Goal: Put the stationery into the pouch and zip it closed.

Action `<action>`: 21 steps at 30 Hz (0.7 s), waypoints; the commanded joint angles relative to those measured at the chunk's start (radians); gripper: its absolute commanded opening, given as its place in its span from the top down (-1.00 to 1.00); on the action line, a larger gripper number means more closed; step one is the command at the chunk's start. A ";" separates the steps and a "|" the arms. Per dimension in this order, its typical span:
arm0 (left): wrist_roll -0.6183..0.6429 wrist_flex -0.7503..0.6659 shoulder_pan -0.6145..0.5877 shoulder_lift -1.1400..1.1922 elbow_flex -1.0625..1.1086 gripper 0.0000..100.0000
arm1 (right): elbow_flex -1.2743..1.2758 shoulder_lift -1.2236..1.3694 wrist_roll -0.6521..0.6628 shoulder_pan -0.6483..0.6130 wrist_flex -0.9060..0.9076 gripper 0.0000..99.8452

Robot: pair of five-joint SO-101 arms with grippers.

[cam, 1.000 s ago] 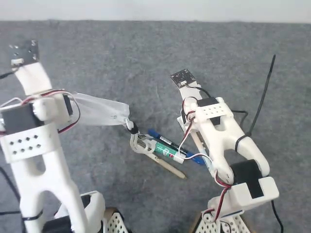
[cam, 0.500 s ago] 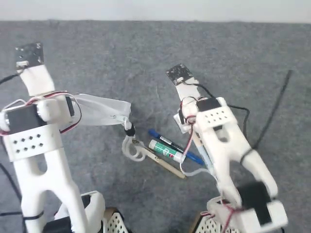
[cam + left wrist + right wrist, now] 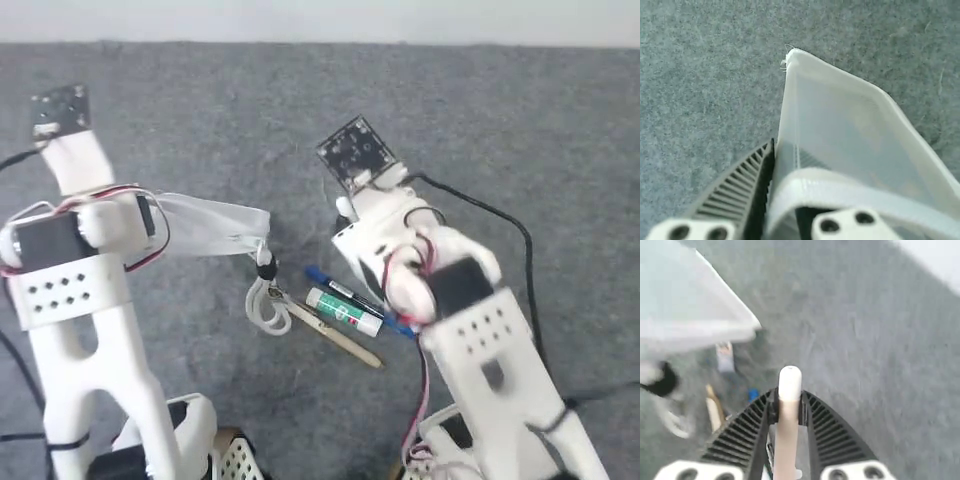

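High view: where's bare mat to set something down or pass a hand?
Bare mat runs along the far edge, beyond the pouch and both arms; also to the right arm's outer side. Crowded: the gap between the arms, where the pens, wooden stick and pouch cord lie.

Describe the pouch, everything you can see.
Translucent whitish pouch, soft plastic or mesh by the look, with a thicker white band along one edge. The left gripper clamps one end; the rest stretches out over the grey table. A black zip pull and white cord loop sit at its far end. Can't tell whether the zip is open.
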 commanded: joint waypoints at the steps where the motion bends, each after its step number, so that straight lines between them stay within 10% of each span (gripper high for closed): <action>1: 0.031 -0.031 0.037 0.008 -0.033 0.98 | -0.074 -0.139 -0.106 -0.067 0.004 0.99; 21: 0.031 -0.031 0.037 0.008 -0.033 0.98 | -0.354 -0.188 -0.115 -0.450 -0.127 0.99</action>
